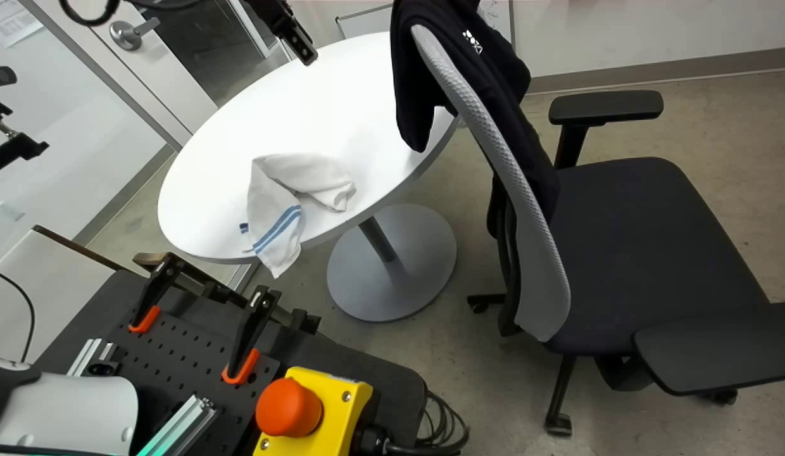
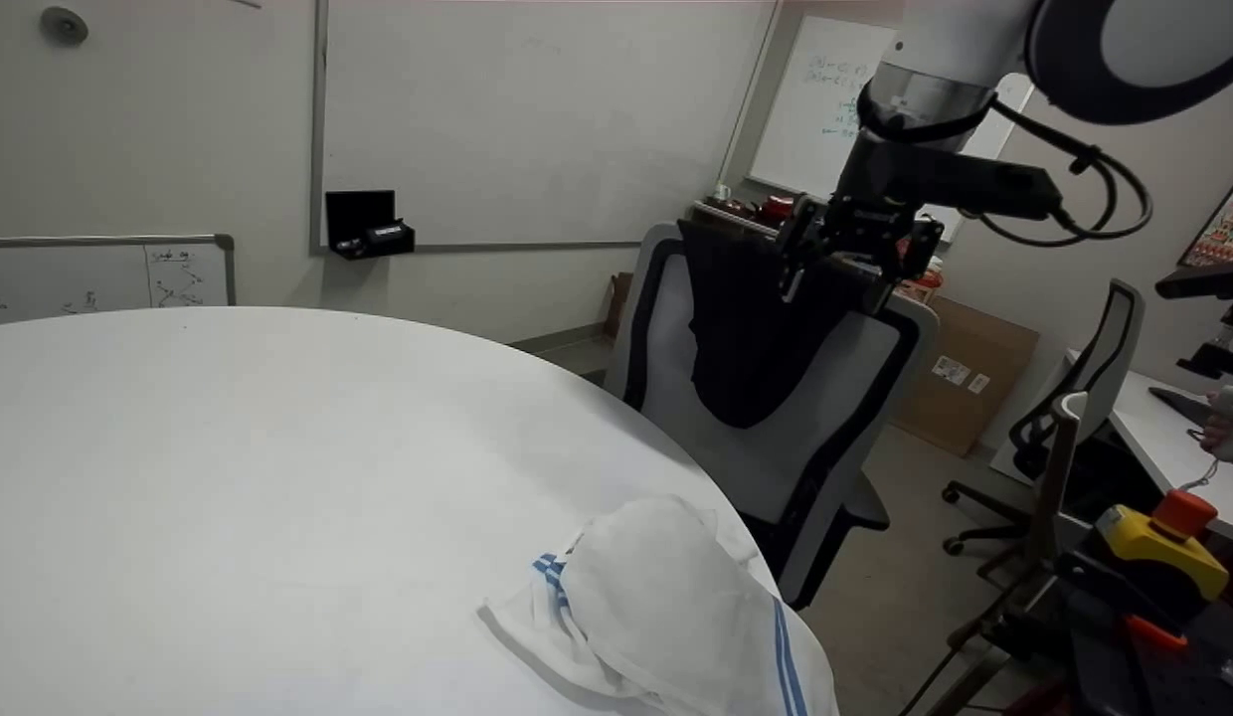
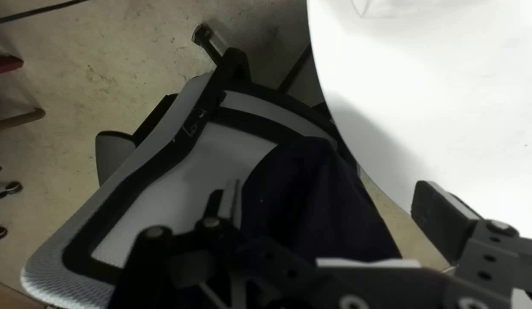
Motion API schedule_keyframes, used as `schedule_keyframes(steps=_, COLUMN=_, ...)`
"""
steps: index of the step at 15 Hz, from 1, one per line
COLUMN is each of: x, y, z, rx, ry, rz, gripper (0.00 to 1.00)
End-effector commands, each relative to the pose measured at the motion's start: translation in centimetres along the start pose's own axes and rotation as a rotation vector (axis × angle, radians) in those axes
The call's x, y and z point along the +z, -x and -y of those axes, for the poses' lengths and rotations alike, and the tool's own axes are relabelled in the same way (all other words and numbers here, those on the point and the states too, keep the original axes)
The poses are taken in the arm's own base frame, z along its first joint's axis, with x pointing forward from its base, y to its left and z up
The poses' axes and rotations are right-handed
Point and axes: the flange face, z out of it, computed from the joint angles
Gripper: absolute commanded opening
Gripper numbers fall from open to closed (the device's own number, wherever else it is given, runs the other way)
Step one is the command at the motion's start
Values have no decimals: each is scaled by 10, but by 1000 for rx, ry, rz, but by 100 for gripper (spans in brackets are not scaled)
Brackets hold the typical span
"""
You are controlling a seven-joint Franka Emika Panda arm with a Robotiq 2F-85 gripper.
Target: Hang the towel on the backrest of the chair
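Observation:
The white towel (image 1: 272, 202) with blue stripes lies crumpled on the table in both exterior views (image 2: 666, 597). One corner hangs over the table's edge. In the wrist view only a bit of white cloth (image 3: 399, 6) shows at the top edge. The chair has a grey backrest (image 1: 538, 278), also seen in the wrist view (image 3: 223, 150), with a dark garment (image 2: 756, 338) draped over its top. My gripper (image 3: 330, 199) is open and empty, fingers wide apart, above the garment side of the chair. In an exterior view it (image 2: 835, 288) overlaps the backrest, away from the towel.
The round white table (image 1: 304, 107) stands beside the chair. The chair has armrests (image 1: 604, 106) on its sides. A yellow box with an orange button (image 1: 316, 411) and black clamps (image 1: 250, 329) sit on the robot's stand. A whiteboard hangs on the wall (image 2: 537, 119).

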Motion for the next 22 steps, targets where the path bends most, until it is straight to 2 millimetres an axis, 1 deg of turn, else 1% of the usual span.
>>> schedule_keyframes(steps=1, x=19, y=3, z=40, rx=8, ry=-35, rz=66, gripper=100)
schedule_keyframes(steps=4, x=29, y=8, z=55, rx=49, ry=-70, rz=152, gripper=100)
schedule_keyframes(steps=7, x=44, y=11, z=62, rx=81, ry=-70, rz=181, gripper=100)
schedule_keyframes(steps=11, x=74, y=12, z=63, rx=106, ry=-64, rz=212, gripper=100)
schedule_keyframes(steps=15, x=107, y=20, z=68, rx=120, ry=-77, rz=223, gripper=100)
schedule_keyframes(steps=19, x=136, y=34, z=81, rx=120, ry=-98, rz=239, gripper=100)
schedule_keyframes(steps=22, x=156, y=46, z=95, rx=114, ry=-99, rz=236, gripper=100)
